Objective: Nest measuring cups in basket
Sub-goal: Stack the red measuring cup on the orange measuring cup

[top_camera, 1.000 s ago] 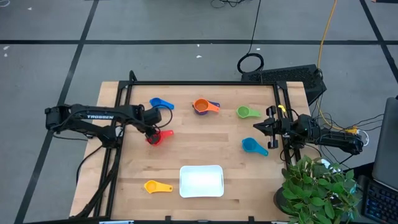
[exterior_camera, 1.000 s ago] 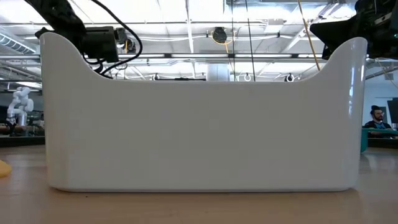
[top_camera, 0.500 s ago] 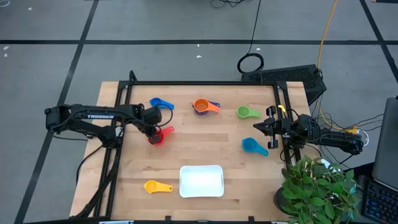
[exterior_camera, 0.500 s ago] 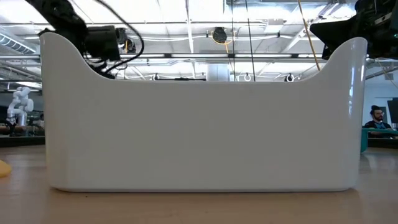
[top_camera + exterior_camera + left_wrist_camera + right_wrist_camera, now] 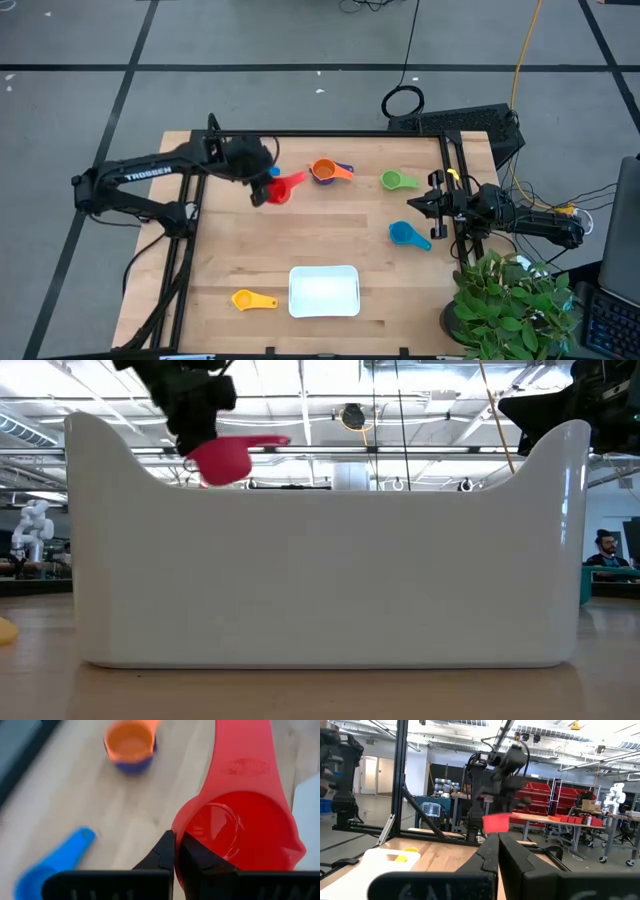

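Observation:
My left gripper [image 5: 266, 191] is raised over the table's far left part and shut on a red measuring cup [image 5: 284, 187], which the low view shows in the air [image 5: 222, 458]. A light blue cup [image 5: 50, 865] lies on the wood under it. An orange cup [image 5: 323, 170] sits nested in a dark blue one. A green cup [image 5: 397, 180], another light blue cup [image 5: 406, 234] and a yellow cup [image 5: 252, 299] lie singly on the table. The white basket [image 5: 324, 291] stands near the front edge. My right gripper [image 5: 412, 203] waits shut at the right side. My left gripper pinches the red cup's wall at the rim [image 5: 177, 836], on the side away from the handle [image 5: 246, 762], with one finger inside the bowl and one outside. The fingers come from above, slanting. The cup hangs upright and clear of the table, its handle pointing away from the gripper.
A black frame [image 5: 330, 134] runs along the table's far and side edges. A potted plant [image 5: 510, 305] stands at the front right corner. In the low view the basket wall [image 5: 320, 560] fills most of the picture.
My left gripper has taken hold of the red cup and risen with it, going toward the far edge and a little toward the right. The cup, which lay on the table, now hangs clear above it. My right arm has kept still.

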Available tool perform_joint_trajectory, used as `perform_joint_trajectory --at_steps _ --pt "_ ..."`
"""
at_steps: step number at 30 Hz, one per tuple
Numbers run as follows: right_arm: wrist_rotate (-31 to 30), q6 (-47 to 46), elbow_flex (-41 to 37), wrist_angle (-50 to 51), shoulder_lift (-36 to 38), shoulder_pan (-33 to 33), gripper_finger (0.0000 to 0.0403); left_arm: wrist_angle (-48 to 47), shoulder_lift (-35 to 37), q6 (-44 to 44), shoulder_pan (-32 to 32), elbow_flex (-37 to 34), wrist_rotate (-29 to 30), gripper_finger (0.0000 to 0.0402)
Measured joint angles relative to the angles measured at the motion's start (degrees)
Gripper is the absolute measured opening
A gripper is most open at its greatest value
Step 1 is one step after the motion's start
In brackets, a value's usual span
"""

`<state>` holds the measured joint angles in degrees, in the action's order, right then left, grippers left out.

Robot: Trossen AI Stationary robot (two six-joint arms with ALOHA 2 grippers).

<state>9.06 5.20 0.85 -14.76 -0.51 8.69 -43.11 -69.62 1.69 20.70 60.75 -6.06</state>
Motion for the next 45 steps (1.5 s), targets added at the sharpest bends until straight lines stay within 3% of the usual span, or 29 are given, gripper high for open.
perform_joint_trajectory --at_steps 4,15,19,33,37,45 --pt "0.0 0.0 0.0 0.0 0.0 0.0 0.0000 -0.6 -3.7 -4.7 2.5 7.0 -0.2 0.0007" --pt "0.0 2.2 0.0 -1.2 0.0 0.0 0.0000 -0.3 -21.0 -17.4 4.5 25.1 -7.5 0.0007" --pt "-0.4 -4.2 0.0 -1.2 0.0 0.0 0.0000 -0.3 -27.0 -20.5 5.3 28.5 -8.0 0.0007" --pt "-4.6 -5.6 0.0 -1.3 0.0 0.0 0.0000 4.8 -41.5 -31.0 9.4 31.7 -7.9 0.0007" --pt "-7.7 -5.6 0.0 -1.2 0.0 0.0 0.0000 5.7 -43.3 -33.4 10.2 31.7 -7.9 0.0011" --pt "-8.0 -4.5 0.0 -1.2 0.0 0.0 0.0000 7.4 -44.3 -35.6 10.9 31.7 -7.4 0.0007"
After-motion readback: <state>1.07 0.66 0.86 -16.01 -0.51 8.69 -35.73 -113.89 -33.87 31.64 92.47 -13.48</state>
